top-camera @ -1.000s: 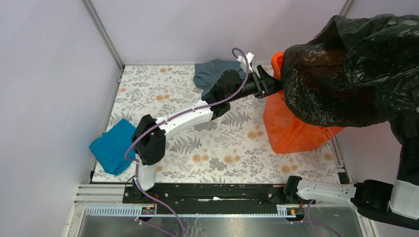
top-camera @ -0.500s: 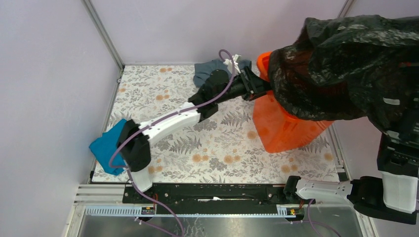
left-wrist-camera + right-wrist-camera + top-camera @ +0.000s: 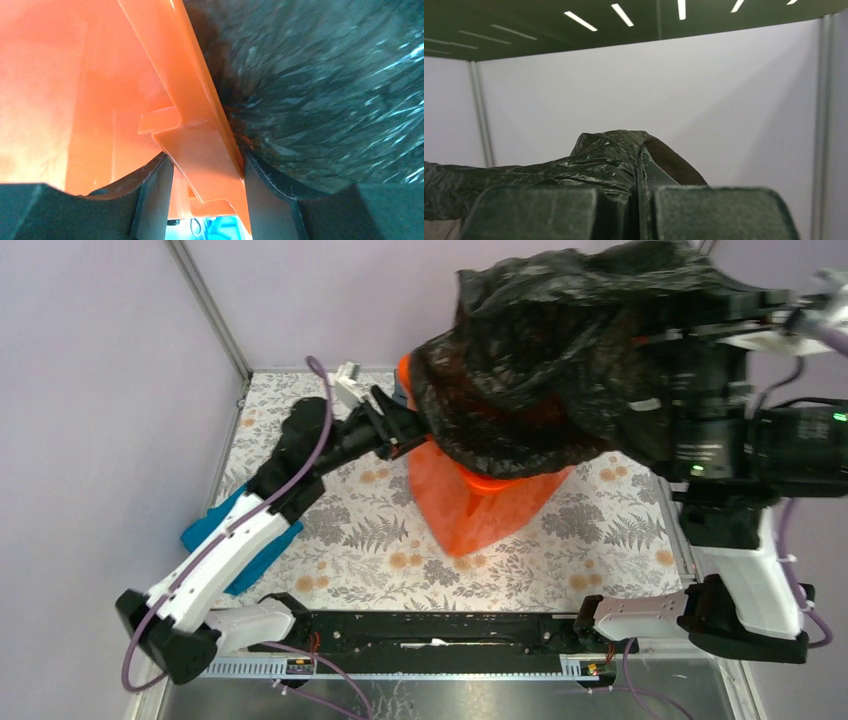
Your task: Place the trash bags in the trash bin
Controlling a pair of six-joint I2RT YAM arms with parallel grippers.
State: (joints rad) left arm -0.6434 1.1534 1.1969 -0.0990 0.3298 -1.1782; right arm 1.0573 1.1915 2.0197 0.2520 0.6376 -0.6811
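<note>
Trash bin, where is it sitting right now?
In the top view the orange trash bin is near the middle of the floral table, its rim held by the left pincer, the black trash bag draped over its mouth.

A table point(image 3: 620, 530) with a floral fern-and-blossom pattern fills the booth floor. A teal cloth point(image 3: 203, 532) lies crumpled at its left edge, partly hidden. Plain pale walls point(image 3: 100, 390) meet at a metal post point(image 3: 208, 308). A black rail point(image 3: 430, 625) runs along the near edge. Light strips point(image 3: 623, 14) line the ceiling.
</note>
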